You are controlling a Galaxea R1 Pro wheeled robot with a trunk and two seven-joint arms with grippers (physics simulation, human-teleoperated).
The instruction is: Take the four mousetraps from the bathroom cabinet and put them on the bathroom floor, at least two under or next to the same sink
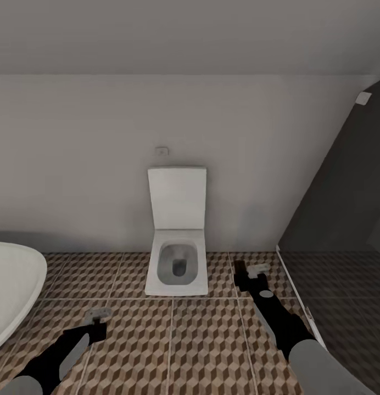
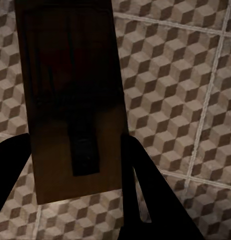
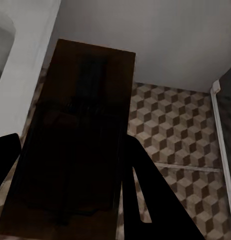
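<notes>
Each of the robot's grippers carries a mousetrap over the bathroom floor point(image 1: 173, 340), facing a square white toilet point(image 1: 177, 258). The left gripper point(image 2: 78, 165) has its dark fingers point(image 2: 145, 185) closed against the edges of a tan mousetrap point(image 2: 70, 100) lodged between them. The right gripper point(image 3: 70, 175) likewise clamps a shadowed mousetrap point(image 3: 78, 130) between its fingers point(image 3: 145, 190), extending beyond their tips.

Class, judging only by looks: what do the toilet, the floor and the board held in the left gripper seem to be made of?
Toilet: glossy white, smooth and square-edged, probably ceramic.
Floor: square tiles with pale grout lines and a printed brown-beige cube pattern, likely ceramic tile with a matt finish.
Board, clamped in the left gripper: flat, tan-brown and matt, seemingly wood, though too shadowed to show grain.
</notes>
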